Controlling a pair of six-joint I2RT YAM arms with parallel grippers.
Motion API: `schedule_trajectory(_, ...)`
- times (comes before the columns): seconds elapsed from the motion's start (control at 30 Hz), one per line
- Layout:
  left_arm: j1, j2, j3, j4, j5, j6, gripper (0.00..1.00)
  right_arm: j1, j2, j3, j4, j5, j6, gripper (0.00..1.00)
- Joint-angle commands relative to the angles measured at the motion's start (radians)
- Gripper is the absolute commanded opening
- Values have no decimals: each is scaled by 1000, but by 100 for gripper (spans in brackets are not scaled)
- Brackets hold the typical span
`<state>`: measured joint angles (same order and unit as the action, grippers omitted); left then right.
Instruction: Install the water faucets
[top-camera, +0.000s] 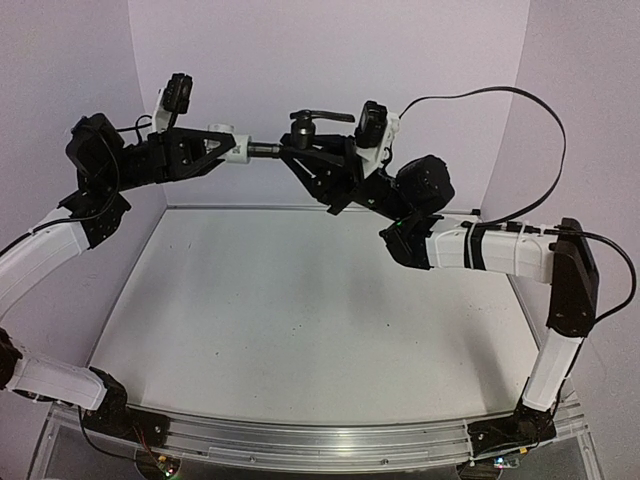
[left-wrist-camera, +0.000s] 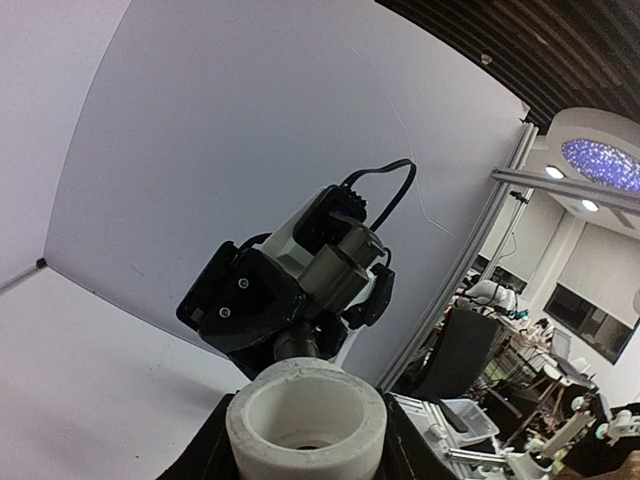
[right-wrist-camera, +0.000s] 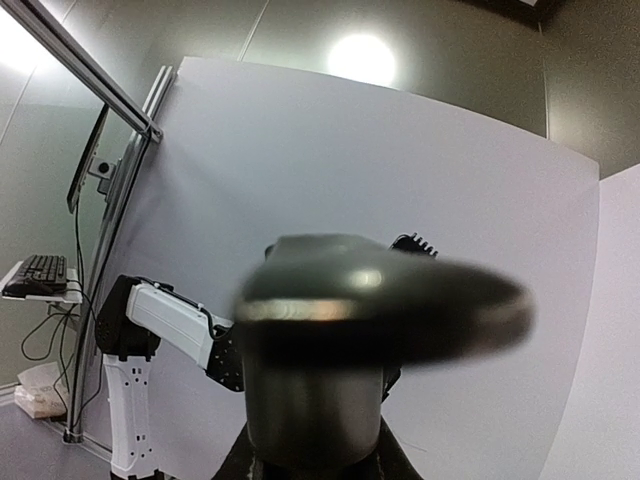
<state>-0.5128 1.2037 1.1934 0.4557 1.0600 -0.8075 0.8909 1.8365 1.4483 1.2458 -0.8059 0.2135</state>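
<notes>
High over the table (top-camera: 300, 330) at twelve o'clock, left fingers (top-camera: 212, 137) clamp the white fitting (top-camera: 238, 149); at its three o'clock, right fingers (top-camera: 303, 158) clamp the black faucet piece (top-camera: 320, 117).

Faucet (top-camera: 262, 150) held midair blocks the middle, room beneath over table (top-camera: 300, 320), back wall (top-camera: 300, 60) seemingly close.

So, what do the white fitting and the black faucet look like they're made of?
Fitting: probably plastic, matte white, with a thick chalky rim and no shine. Faucet: dark satin finish with a bright highlight along the handle edge; coated metal or hard plastic, too blurred to tell. Stem between them: greyish, likely bare metal.
</notes>
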Motion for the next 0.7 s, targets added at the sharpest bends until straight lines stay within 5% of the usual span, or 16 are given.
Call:
schedule_trajectory(0.0, -34, -40, -27, 50, 45, 145, 0, 10, 68, 59, -101, 50, 126, 0)
schedule_trajectory(0.67, -35, -112, -127, 49, -14, 620, 0, 6, 178, 201, -135, -55, 525, 0)
